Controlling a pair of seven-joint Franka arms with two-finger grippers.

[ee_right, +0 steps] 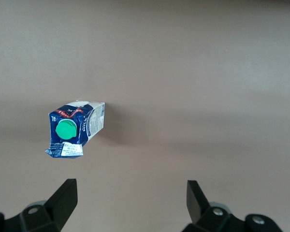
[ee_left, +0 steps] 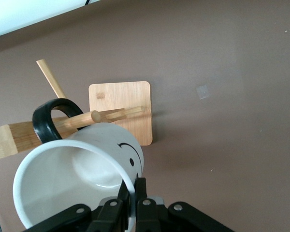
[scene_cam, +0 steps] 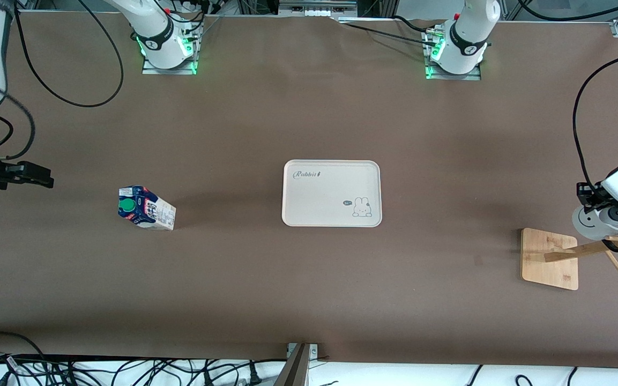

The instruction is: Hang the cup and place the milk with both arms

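The cup (ee_left: 77,179), a white mug with a black smiley face, is gripped at its rim by my left gripper (ee_left: 134,193), which is shut on it. Its black loop handle (ee_left: 50,118) sits round a peg (ee_left: 82,120) of the wooden rack. In the front view the cup (scene_cam: 587,224) and my left gripper (scene_cam: 597,206) are over the rack (scene_cam: 550,257) at the left arm's end of the table. The milk (scene_cam: 145,208) stands on the table toward the right arm's end. My right gripper (scene_cam: 38,176) is open and empty, with its fingertips (ee_right: 67,193) wide apart.
A white rectangular tray (scene_cam: 332,217) with a rabbit print lies at the middle of the table. The rack's square wooden base (ee_left: 121,108) rests on the brown table. Cables hang along the table's edge nearest the front camera.
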